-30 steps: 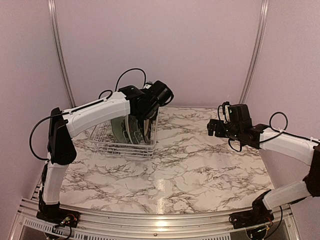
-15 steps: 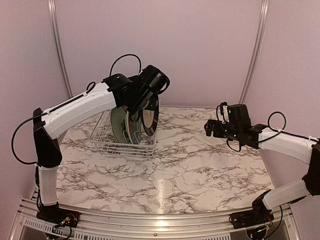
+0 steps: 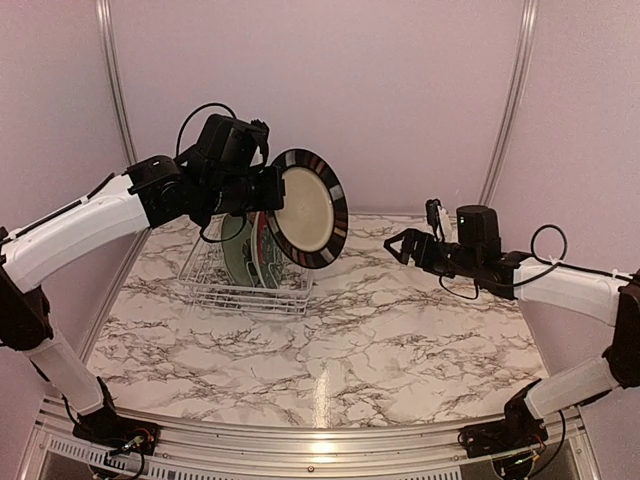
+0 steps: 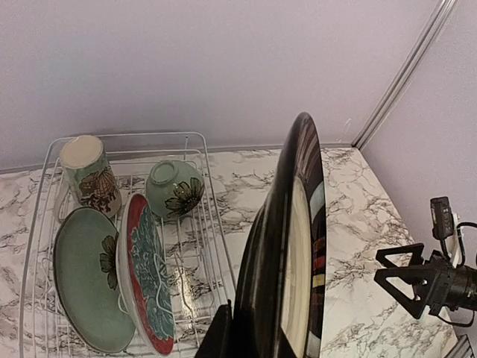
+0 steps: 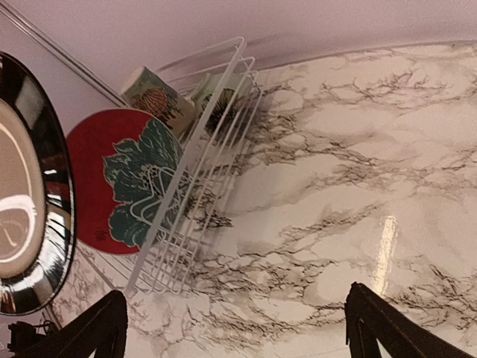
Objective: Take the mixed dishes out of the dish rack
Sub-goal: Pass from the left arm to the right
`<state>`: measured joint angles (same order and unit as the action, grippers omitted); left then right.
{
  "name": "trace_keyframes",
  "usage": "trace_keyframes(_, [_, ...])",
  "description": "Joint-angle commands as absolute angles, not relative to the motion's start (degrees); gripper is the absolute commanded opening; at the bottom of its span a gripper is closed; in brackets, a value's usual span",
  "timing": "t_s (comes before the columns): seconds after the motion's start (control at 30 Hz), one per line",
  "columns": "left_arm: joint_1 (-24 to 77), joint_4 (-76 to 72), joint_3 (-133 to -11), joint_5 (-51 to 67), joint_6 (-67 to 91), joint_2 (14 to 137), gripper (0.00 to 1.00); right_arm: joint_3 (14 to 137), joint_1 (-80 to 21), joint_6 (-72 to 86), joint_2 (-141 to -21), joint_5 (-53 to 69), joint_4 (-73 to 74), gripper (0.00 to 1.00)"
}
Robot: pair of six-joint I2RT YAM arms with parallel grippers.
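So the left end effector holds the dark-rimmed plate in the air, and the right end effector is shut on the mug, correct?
Only partly. The right end effector is open and empty, as the right wrist view shows; the mug sits in the rack. The left end effector does hold the dark-rimmed plate.

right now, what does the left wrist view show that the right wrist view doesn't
Only the left wrist view: the pale green plate standing in the dish rack, the small pale green bowl in plain sight, and the right gripper from the front, open.
Only the right wrist view: the red plate with its teal flower face on, and that gripper's fingers from behind.
Both: the cream plate with dark striped rim, out of the rack, the cream floral mug, the red plate and the marble table.
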<state>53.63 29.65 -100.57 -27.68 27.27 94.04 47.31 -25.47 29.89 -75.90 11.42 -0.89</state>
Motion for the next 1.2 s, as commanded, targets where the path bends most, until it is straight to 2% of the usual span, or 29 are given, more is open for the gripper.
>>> trace_keyframes(0.0, [49.0, 9.2, -92.0, -13.4, 33.9, 88.2, 0.0, 41.2, -25.3, 43.8, -71.6, 26.9, -25.4, 0.99])
trace_keyframes(0.1, [46.7, -0.4, -83.7, -5.2, 39.2, 85.3, 0.0, 37.3, -25.5, 49.8, -72.4, 31.2, -37.1, 0.96])
trace_keyframes(0.27, [45.4, -16.5, -74.2, 3.7, 46.9, 84.2, 0.0, 40.9, -26.5, 50.7, -79.0, 36.4, -36.9, 0.92])
trace_keyframes(0.57, [45.3, -29.1, -68.7, 12.1, 55.3, 87.9, 0.0, 38.6, -27.7, 58.0, -84.6, 39.4, -47.8, 0.82])
trace_keyframes(0.9, [45.0, -32.3, -67.1, 13.6, 54.7, 90.8, 0.0, 35.5, -27.7, 70.9, -89.3, 41.7, -66.8, 0.33])
trace_keyframes(0.93, [45.0, -32.2, -66.9, 13.3, 54.3, 90.7, 0.0, 35.3, -27.7, 71.8, -89.7, 41.9, -68.2, 0.31])
trace_keyframes(1.03, [44.7, -30.1, -66.3, 11.3, 52.1, 89.7, 0.0, 34.9, -27.7, 72.2, -90.1, 41.4, -68.3, 0.31])
trace_keyframes(1.17, [44.7, -26.8, -65.8, 7.8, 48.4, 87.6, 0.0, 35.2, -27.6, 70.3, -89.4, 40.7, -65.0, 0.58])
